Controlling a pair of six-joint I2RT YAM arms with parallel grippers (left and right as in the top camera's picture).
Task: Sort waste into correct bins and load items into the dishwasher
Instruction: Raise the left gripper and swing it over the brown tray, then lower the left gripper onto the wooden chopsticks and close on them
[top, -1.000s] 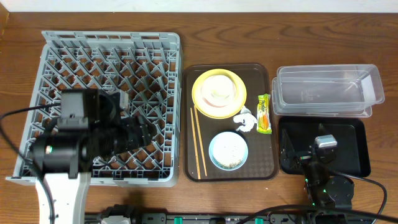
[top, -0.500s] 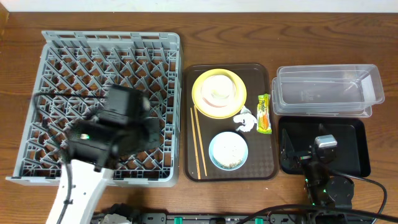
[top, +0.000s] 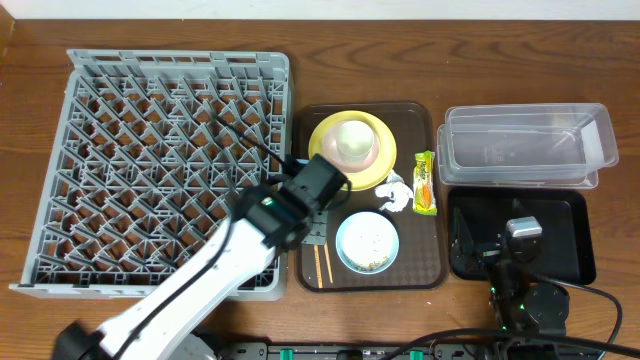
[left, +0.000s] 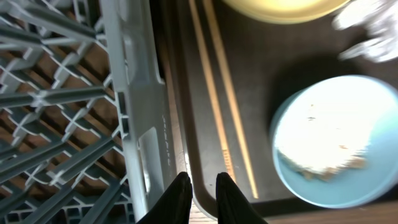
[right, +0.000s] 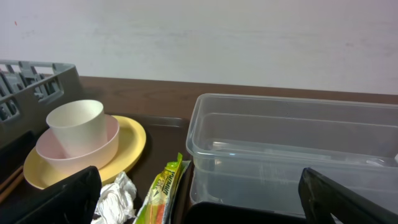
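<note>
No writing is legible to us: the yellow-green snack wrapper (top: 425, 182) carries print too small to read. The left gripper (left: 202, 193) hovers over the edge of the brown serving tray (left: 267, 74), its fingers drawn almost together on nothing. The chopsticks (left: 221, 106) lie just ahead of it, with the light blue bowl (left: 333, 143) (crumbs inside) on one side and the grey rack (left: 130, 124) on the other. The right gripper (right: 202, 193) gapes wide above the black tray (top: 565, 235), facing the clear tub (right: 292, 143).
</note>
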